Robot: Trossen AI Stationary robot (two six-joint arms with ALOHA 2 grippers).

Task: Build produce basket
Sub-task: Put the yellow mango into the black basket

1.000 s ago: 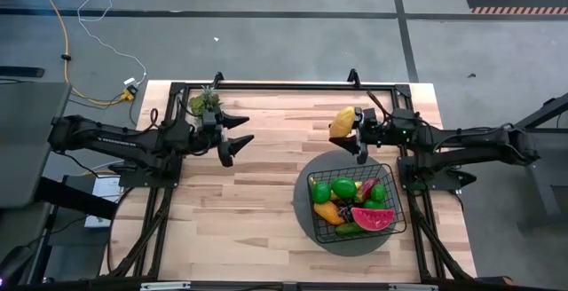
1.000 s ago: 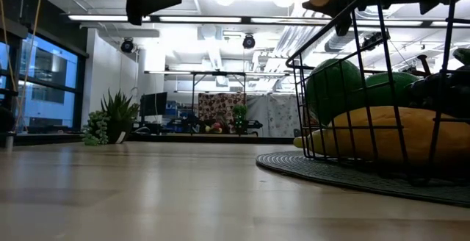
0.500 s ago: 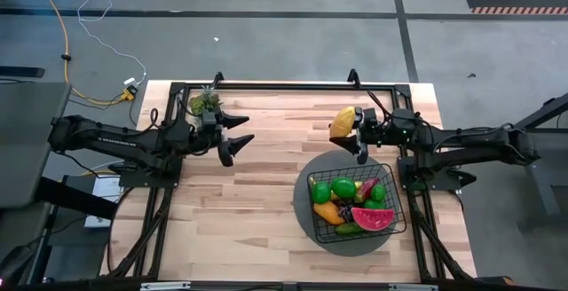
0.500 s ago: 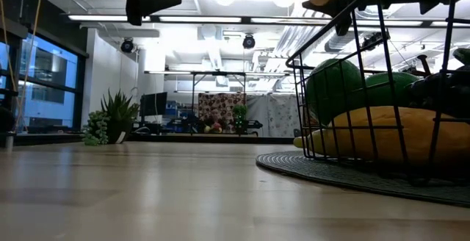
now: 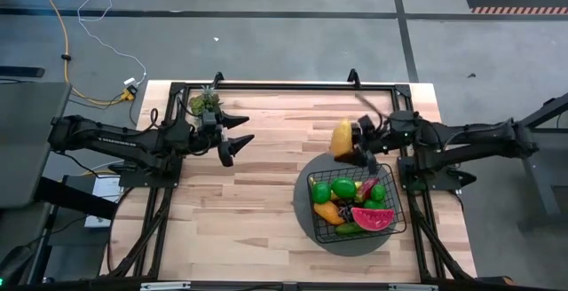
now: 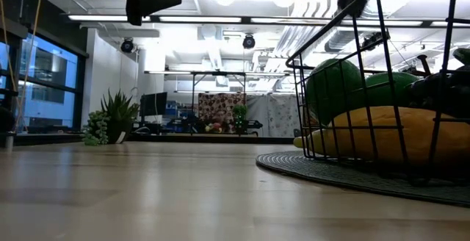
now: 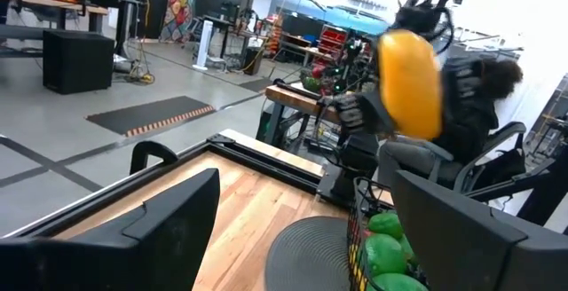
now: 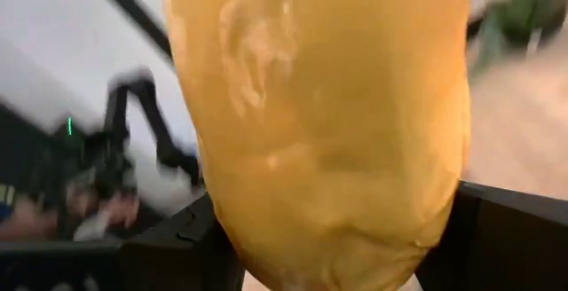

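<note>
Pale butcher-block wood covers the desk (image 5: 257, 193), and going from the left of the overhead frame we first meet the left claw (image 5: 232, 140), hanging idle above the upper-left part of the wood with its fingers spread and nothing between them. Behind it, at the desk's back-left corner, stands a small potted plant (image 5: 205, 101). Right of centre, the right claw (image 5: 357, 142) pinches a yellow-orange mango (image 5: 343, 137), carried in the air just above the upper-left rim of the basket (image 5: 313, 211). That black wire basket sits lower right on a round grey mat (image 5: 306, 224) and already holds green limes (image 5: 343, 187), another orange fruit, dark pieces and a watermelon slice (image 5: 373, 217).

We judge the mango to be a light, hollow toy with a smooth, rounded skin that could slip or roll; the hold across its middle, with the fingers on either flank as the right wrist view shows, looks like the sensible one. The basket's wire should be stiff, and the mat probably keeps it from sliding.

The wood looks flat and dry. Beyond it lies a grey concrete floor, and the level view shows an open workshop with ceiling lights, windows at left and benches far off.
</note>
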